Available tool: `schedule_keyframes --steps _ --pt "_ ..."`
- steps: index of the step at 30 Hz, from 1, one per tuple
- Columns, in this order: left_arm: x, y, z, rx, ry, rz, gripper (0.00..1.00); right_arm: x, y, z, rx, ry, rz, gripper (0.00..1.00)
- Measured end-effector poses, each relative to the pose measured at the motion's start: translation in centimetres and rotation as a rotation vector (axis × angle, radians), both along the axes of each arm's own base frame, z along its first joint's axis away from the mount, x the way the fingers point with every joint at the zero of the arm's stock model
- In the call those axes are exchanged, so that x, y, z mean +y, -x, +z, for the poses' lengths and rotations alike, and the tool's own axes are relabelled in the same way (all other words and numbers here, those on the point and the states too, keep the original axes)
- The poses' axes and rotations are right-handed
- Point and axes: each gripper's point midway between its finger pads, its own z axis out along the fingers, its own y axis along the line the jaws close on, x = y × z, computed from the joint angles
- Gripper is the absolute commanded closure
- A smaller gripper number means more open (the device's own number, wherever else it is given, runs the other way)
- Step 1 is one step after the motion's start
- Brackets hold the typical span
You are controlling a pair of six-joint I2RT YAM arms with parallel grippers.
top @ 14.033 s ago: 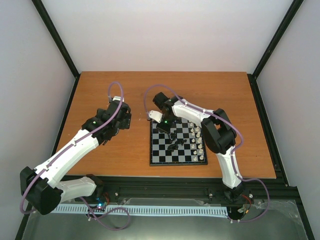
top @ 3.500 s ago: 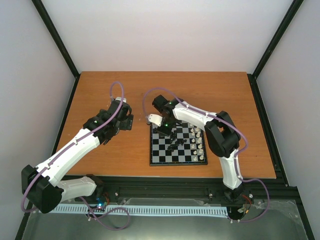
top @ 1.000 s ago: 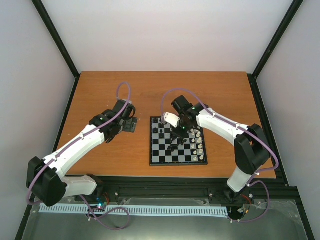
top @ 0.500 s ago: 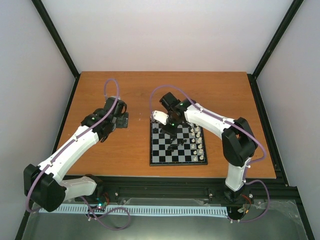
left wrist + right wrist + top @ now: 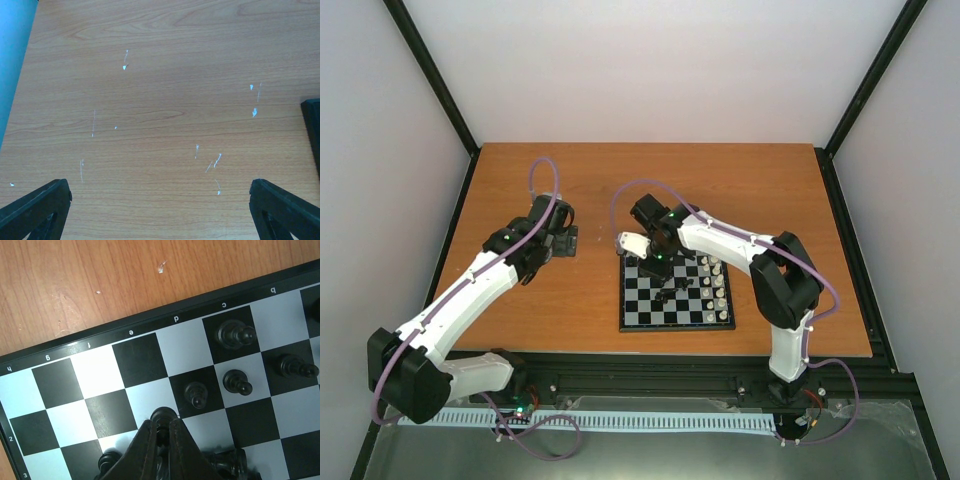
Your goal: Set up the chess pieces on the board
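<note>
status: roughly half done by my read. white pieces are lined up along the right side of the board, looks like two files, too small to count. black side only begun: four standing black pieces around the b to d files near the board's lettered edge in the wrist view; the rest lie in a heap mid-board, some toppled. so most of black's two ranks are left to fill, squares e to h on that edge are bare

right arm: reaches over from its base, elbow bent, wrist pitched down over the far-left part of the board. right fingers clenched on a black piece, probably a pawn, gripped just under its head at the edge of the heap; can't tell if its base is on the square or off it

left arm: stretched out over bare desk left of the board, well apart from any piece. left fingers released, spread wide, holding nothing
</note>
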Motion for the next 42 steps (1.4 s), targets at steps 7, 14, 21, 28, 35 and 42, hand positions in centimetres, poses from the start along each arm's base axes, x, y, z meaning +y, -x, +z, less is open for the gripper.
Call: schedule_keyframes --steps 7,14,21,28,35,42 --pt "0.0 0.0 -0.1 0.002 -0.001 0.0 0.0 0.4 0.4 -0.2 0.002 0.003 0.017 0.96" --pt "0.0 0.0 -0.1 0.003 -0.001 -0.001 0.0 0.3 0.5 -0.9 0.012 0.014 0.019 0.96" --pt "0.0 0.0 -0.1 0.003 0.0 -0.001 0.0 0.5 0.6 -1.4 0.019 0.02 0.024 0.96" --pt "-0.1 0.0 -0.1 0.004 0.001 -0.003 0.0 0.6 0.8 -1.8 0.024 0.026 0.028 0.96" --pt "-0.1 0.0 -0.3 0.009 0.001 -0.004 0.0 0.6 0.9 -2.0 0.027 0.029 0.029 0.95" --pt "-0.2 0.0 -0.3 0.01 0.002 -0.005 0.0 0.5 0.9 -2.4 0.03 0.037 0.028 0.95"
